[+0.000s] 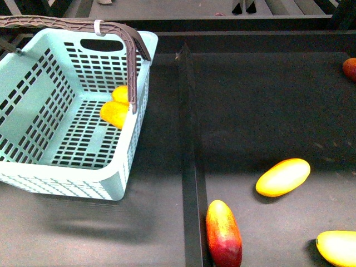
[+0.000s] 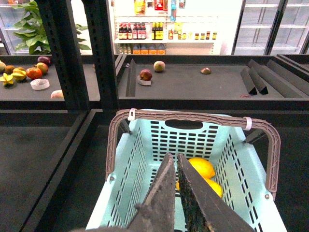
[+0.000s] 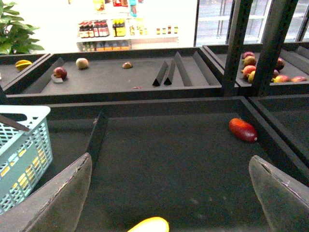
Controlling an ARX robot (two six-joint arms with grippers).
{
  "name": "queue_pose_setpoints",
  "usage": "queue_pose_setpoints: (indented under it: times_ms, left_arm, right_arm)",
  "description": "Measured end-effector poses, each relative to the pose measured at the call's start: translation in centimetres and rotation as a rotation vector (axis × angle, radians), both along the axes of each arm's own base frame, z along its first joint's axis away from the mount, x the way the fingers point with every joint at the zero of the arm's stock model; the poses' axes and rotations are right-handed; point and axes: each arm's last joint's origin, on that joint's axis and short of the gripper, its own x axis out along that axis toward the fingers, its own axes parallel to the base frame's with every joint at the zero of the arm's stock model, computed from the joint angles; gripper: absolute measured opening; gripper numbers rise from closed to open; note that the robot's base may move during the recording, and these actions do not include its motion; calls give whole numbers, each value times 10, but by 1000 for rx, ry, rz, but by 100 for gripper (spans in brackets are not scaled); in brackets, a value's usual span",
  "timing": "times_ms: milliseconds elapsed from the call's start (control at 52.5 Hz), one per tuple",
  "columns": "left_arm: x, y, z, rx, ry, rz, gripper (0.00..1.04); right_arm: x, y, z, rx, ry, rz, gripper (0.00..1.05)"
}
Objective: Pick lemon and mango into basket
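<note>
The mint-teal basket [image 1: 123,167] stands at the left, its brown handle [image 1: 136,47] up. On its floor a lemon [image 1: 114,113] touches a second small yellow-orange fruit [image 1: 120,93]. My left gripper [image 2: 173,156] hangs shut and empty in front of the basket [image 2: 241,169], on its near side. A long yellow mango [image 1: 282,177] rests on the dark shelf to the right of the divider. My right gripper [image 3: 170,159] is open above that shelf, and a yellow mango end [image 3: 149,224] shows between and below its fingers. Neither arm shows in the front view.
A raised dark divider [image 1: 191,167] splits the shelf. A red-and-yellow mango [image 1: 223,232] leans on it near the front; another yellow fruit [image 1: 338,247] sits front right. A red fruit [image 1: 350,68] lies far right, seen as the red mango [image 3: 243,129].
</note>
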Motion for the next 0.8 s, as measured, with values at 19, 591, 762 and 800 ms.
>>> queue_pose_setpoints:
  times_ms: [19,591,762,800]
  left_arm:
    - [-1,0,1,0,-2,0,4]
    - [-23,0,4,0,-15,0,4]
    - [-27,0,3,0,-14,0,4]
    - [-29,0,2,0,-5,0,4]
  right_arm:
    - [0,0,0,0,0,0,96]
    - [0,0,0,0,0,0,96]
    - [0,0,0,0,0,0,96]
    - [0,0,0,0,0,0,96]
